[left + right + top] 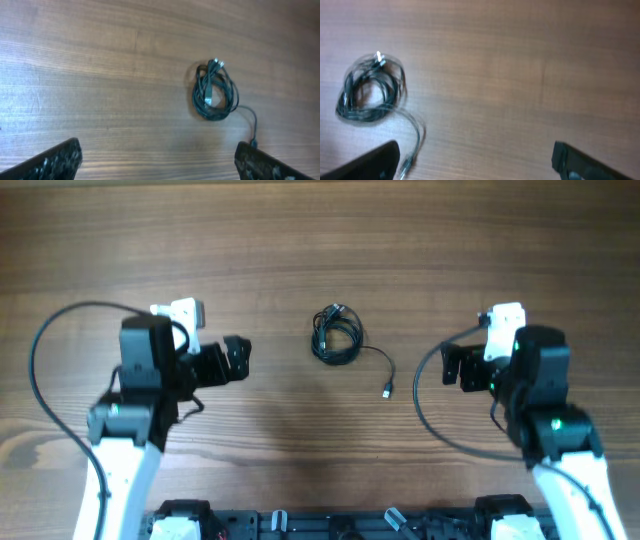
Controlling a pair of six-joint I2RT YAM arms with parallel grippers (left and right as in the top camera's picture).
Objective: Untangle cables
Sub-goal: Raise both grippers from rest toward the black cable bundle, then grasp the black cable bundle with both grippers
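Observation:
The cables are thin black cords wound in a small coil at the table's middle, with one loose end trailing right to a plug. The coil also shows in the left wrist view and the right wrist view. My left gripper is open and empty, left of the coil and apart from it; in its wrist view only bare table lies between the fingers. My right gripper is open and empty, right of the plug; in its wrist view the plug lies just beside the left finger.
The wooden table fills all views. Thick black robot cables loop beside the left arm and the right arm. The arm bases and a dark rail line the front edge.

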